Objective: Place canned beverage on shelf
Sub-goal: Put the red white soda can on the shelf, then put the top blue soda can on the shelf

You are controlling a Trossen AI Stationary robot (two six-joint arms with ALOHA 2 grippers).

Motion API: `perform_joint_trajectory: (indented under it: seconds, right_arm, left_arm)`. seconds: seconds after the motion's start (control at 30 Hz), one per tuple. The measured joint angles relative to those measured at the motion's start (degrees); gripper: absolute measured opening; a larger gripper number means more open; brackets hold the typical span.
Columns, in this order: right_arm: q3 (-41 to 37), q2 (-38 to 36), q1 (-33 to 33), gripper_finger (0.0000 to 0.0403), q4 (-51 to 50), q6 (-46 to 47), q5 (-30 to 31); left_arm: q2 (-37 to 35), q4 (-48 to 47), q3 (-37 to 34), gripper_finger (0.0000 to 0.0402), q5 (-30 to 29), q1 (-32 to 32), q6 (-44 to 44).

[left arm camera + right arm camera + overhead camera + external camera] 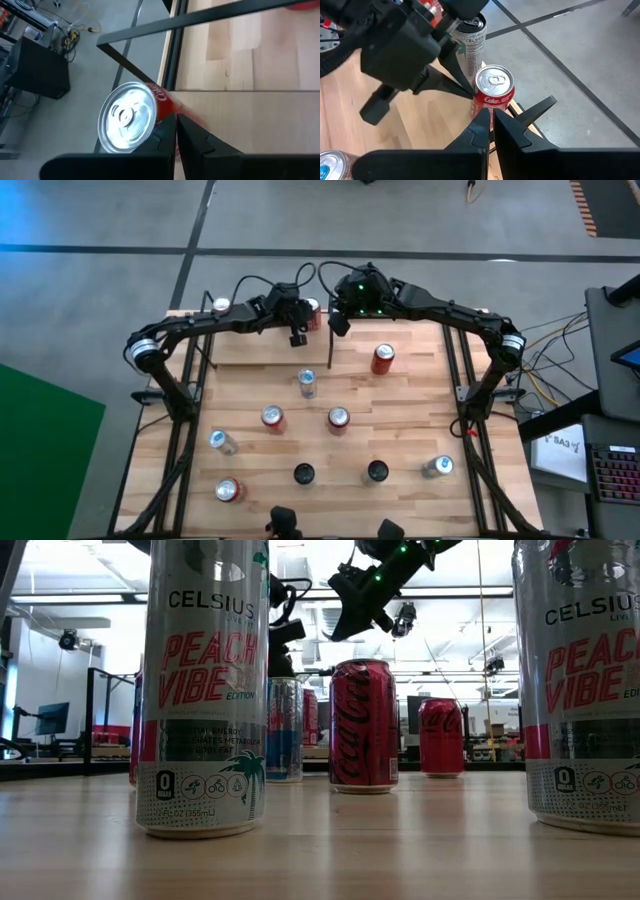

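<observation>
A red cola can (493,94) stands upright on the shelf (400,345), a light wood plank with thin black rods, at the table's far edge; in the high view the red cola can (315,314) sits between my two grippers. My left gripper (176,122) is shut, its tips at the can's left side. My right gripper (492,117) is shut too and hangs above the can, on its right, touching nothing. A silver Celsius can (470,40) stands farther left on the shelf. My left gripper reaches the red can's side just under the top rim (475,95) with the tips of its shut fingers. It comes slanting down from the table's left. The can stands upright on the shelf board. Whether the tips press on it or only stand against it, I cannot tell.
Several cans stand on the table nearer the front: a red one (382,358), a blue-silver one (307,383), two red ones (272,418) (338,419) and others along the near edge. Black frame rods (185,420) run down both table sides.
</observation>
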Motion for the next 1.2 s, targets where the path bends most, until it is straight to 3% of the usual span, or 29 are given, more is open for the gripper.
perform_joint_trajectory:
  seconds: [0.27,0.67,1.2]
  right_arm:
    - [0.0,0.0,0.0,0.0012,0.0,-0.02,-0.02]
    - [0.0,0.0,0.0,0.0012,0.02,-0.39,0.0]
    - [0.0,0.0,0.0,0.0012,0.02,-0.89,-0.01]
  left_arm:
    - [1.54,4.29,0.0,0.0,0.02,0.0,-0.29]
    - [-3.57,2.7,0.0,0.0,-0.03,0.6,-0.51]
    - [-3.06,3.6,0.0,0.0,-1.5,1.54,-1.34]
